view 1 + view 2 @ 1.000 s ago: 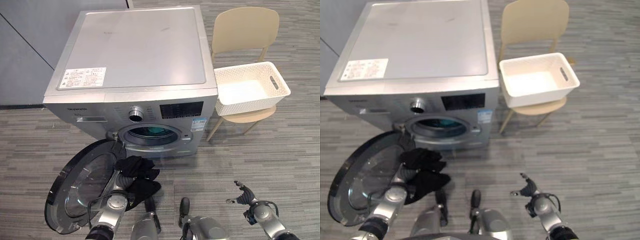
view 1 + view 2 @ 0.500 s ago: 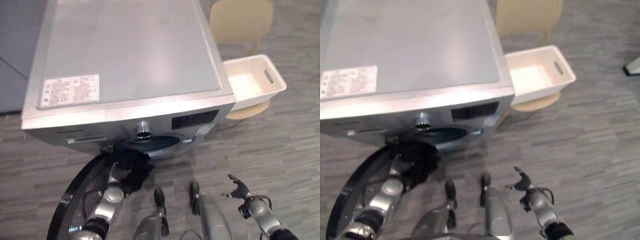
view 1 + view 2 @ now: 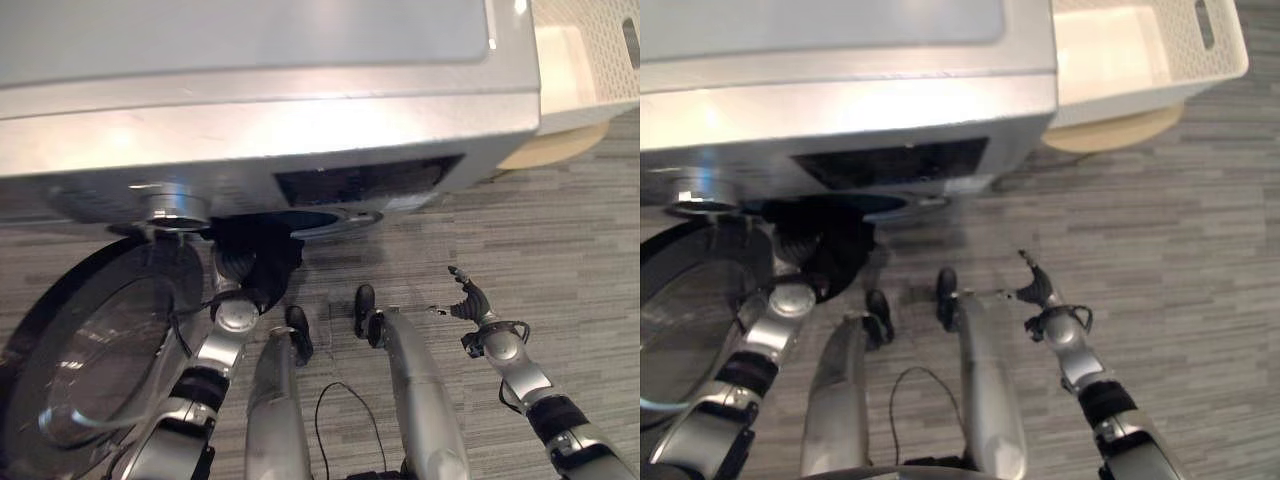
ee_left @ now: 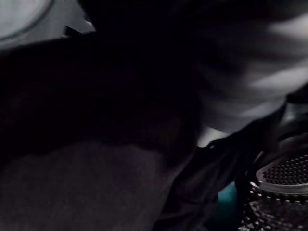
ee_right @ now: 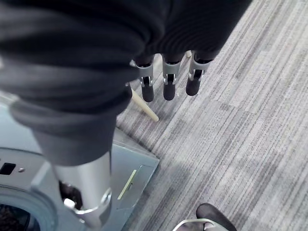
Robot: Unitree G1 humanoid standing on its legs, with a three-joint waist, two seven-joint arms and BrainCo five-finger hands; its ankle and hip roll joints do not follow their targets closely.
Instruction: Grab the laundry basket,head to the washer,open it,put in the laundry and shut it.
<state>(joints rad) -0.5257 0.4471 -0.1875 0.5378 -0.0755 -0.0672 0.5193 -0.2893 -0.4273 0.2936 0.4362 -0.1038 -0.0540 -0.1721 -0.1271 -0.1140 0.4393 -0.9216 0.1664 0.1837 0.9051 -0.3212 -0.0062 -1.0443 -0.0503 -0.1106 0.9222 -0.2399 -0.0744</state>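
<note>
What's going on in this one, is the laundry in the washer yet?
Not quite. The left robot hand is carrying a bundle of dark laundry right at the mouth of the washer, whose door hangs open to the left. The left wrist view shows the dark cloth against the drum opening. The right robot hand is held over the floor, fingers relaxed and holding nothing. The white laundry basket sits on a chair beside the machine.
</note>
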